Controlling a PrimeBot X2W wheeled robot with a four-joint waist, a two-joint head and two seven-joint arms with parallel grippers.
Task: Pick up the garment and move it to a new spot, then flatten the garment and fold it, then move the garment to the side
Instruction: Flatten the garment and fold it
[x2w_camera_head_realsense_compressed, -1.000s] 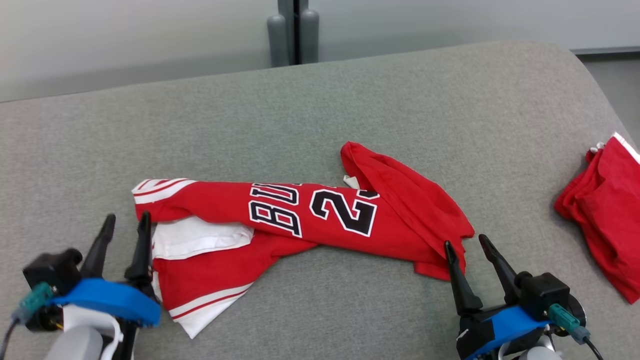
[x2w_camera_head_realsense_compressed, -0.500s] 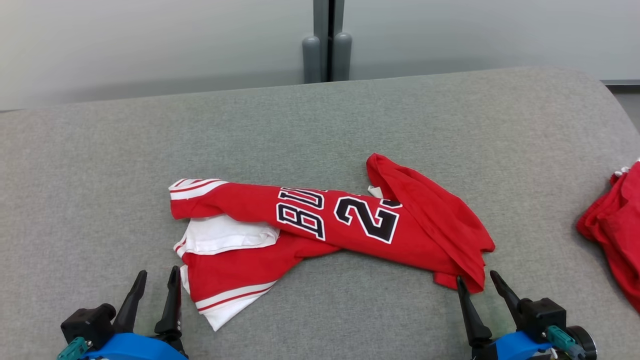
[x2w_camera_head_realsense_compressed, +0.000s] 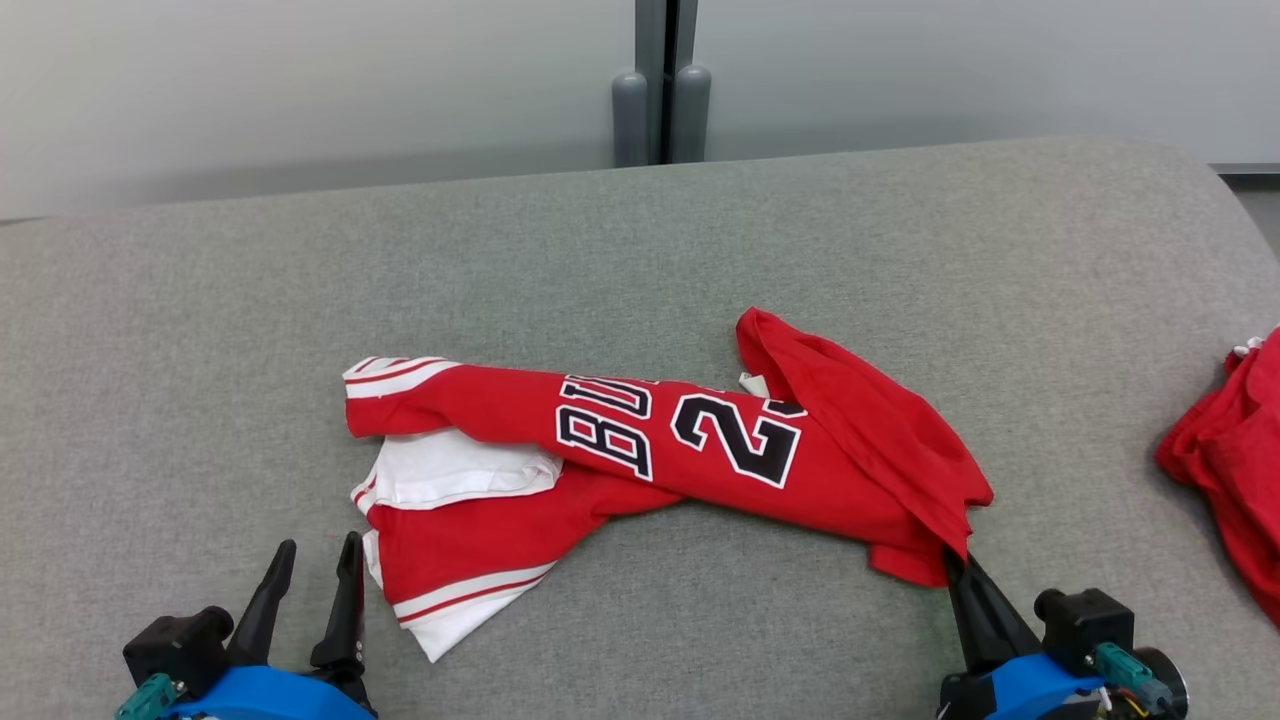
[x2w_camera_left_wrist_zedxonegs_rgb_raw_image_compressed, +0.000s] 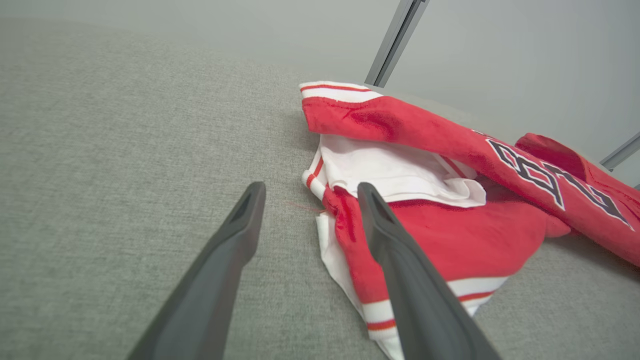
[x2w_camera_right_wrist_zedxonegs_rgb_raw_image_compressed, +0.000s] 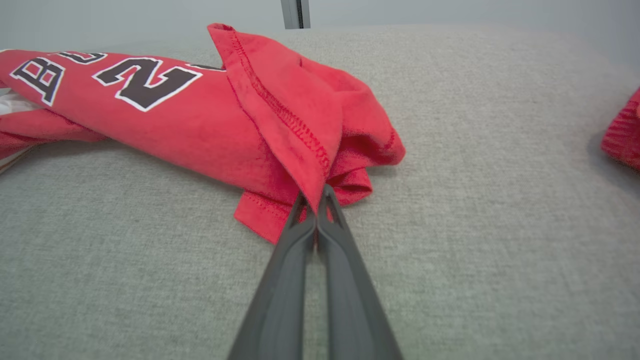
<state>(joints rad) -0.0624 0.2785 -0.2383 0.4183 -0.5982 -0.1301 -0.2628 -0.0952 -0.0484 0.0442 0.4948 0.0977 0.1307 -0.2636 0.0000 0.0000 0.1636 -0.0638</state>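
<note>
Your right gripper (x2w_camera_right_wrist_zedxonegs_rgb_raw_image_compressed: 315, 199) is pinched tight on the near right corner of the jersey (x2w_camera_head_realsense_compressed: 650, 440), which lies crumpled in the middle of the grey cushion (x2w_camera_head_realsense_compressed: 640, 230). Your left gripper (x2w_camera_head_realsense_compressed: 318, 545) stands wide, holding nothing, just beside the jersey's white-striped hem. Another red cloth (x2w_camera_head_realsense_compressed: 1225, 470) lies well apart, far right.

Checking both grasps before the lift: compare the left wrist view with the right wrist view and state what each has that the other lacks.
Left wrist view: the left gripper, fingers apart, beside the white-trimmed end of the jersey. Right wrist view: the right gripper, fingers shut on the jersey's red corner fold, and a second red garment at the edge. Shared: the jersey and the grey cushion.
</note>
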